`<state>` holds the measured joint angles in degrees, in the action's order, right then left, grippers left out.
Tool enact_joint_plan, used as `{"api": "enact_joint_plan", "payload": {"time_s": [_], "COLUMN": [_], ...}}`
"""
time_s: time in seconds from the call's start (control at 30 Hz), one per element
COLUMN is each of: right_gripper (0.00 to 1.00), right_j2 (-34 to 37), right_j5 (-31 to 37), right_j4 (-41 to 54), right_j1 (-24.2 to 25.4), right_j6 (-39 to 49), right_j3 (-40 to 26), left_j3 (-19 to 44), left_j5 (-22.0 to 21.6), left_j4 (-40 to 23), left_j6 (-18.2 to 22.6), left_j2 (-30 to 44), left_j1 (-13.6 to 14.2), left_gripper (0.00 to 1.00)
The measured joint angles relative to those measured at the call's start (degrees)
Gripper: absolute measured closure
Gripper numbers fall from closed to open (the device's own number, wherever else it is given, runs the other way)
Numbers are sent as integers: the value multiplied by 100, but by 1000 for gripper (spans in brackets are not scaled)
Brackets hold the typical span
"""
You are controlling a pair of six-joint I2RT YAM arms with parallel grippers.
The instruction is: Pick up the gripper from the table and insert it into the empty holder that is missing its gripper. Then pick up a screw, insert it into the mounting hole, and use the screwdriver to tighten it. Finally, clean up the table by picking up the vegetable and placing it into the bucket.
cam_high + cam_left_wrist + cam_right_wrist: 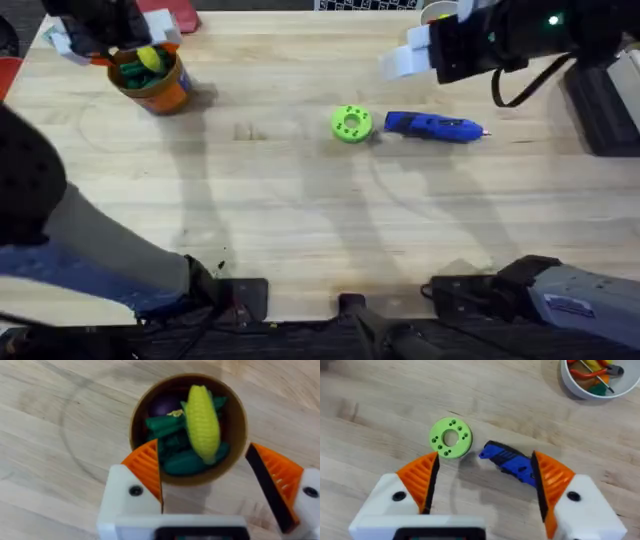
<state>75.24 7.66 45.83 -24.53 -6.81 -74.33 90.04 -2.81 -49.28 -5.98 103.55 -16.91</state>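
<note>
Vegetable (202, 422) lies lengthwise in bucket (239, 430); both end effectors (205, 477) (485, 485) spread apart.

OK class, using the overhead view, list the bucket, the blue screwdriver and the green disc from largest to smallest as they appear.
1. The screwdriver, longest across.
2. The bucket, partly covered by the left gripper, so its lead over the disc is a judgement.
3. The green disc, smallest.
</note>
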Motion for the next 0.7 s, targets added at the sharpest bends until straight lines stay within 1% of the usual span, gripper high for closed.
{"api": "enact_joint_plan", "payload": {"time_s": [0.17, 0.3, 0.4, 0.5, 0.6, 0.7], "right_gripper": [8, 8, 8, 8, 7, 7], "right_j2": [0, 2, 0, 0, 0, 0], "right_j5": [0, 0, 0, 0, 0, 0], "right_j4": [-2, -2, -4, -5, -5, -3], "right_j1": [0, 0, 0, 0, 0, 0], "right_j6": [0, 0, 0, 0, 0, 0], "right_j3": [0, -2, -2, -1, -1, 0], "left_j3": [0, 0, -77, -416, -997, -1670], "left_j5": [-1, 0, -1, 1, 10, 29], "left_j4": [-559, -1054, -1269, -1439, -1503, -1514], "left_j6": [2, 2, 2, -15, -104, -187], "left_j2": [-825, -1539, -1997, -2480, -3049, -3600], "left_j1": [51, 271, 618, 1041, 1478, 1841], "left_gripper": [15, 15, 15, 15, 15, 15]}}
